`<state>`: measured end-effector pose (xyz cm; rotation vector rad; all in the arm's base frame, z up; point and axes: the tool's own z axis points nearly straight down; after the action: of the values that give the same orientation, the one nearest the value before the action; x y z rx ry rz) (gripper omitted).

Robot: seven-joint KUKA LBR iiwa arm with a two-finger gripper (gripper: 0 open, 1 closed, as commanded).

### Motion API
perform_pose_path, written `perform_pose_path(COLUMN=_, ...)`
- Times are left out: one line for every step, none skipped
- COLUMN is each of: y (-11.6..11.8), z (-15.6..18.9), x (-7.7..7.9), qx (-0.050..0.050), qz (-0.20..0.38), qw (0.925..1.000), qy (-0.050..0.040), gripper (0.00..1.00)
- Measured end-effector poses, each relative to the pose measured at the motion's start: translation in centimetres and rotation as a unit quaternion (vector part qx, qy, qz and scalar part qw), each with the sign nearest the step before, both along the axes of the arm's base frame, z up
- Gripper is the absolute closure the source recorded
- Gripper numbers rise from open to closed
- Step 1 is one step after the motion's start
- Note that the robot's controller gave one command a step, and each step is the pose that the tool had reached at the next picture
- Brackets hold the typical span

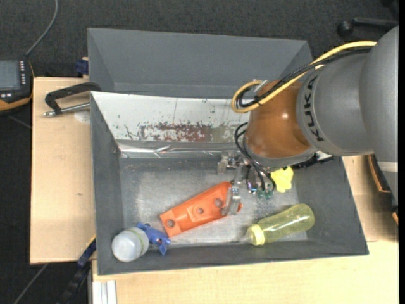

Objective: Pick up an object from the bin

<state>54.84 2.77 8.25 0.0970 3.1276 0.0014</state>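
gripper (pixel 235 200) | at right end of orange flat plastic piece (pixel 193 214) | jaws: cannot tell | yellow-green bottle (pixel 283 223) near-right

Dark floor (pixel 190 5) beyond the grey bin (pixel 190 56) at the top and far left — that's about all the room you get

Looks like charcoal carpet with a fine fleck, running across the top and down the left side, with flat, even light on it. A thin black cable (pixel 56 8) loops down over it at top left towards a small black device (pixel 12 75) with a pale screen, sitting at the left edge on something orange-brown. At top right a black bar with a rounded end (pixel 364 25) lies on the floor — maybe a chair foot, can't tell.
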Motion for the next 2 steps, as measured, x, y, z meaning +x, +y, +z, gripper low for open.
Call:
perform_pose_path(y=3.08, z=-1.07, x=1.03, qx=0.001, qz=0.063, qw=0.9980, qy=0.0013, gripper=1.00)
perform_pose_path(y=3.08, z=-1.07, x=1.03, qx=0.001, qz=0.063, qw=0.9980, qy=0.0013, gripper=1.00)
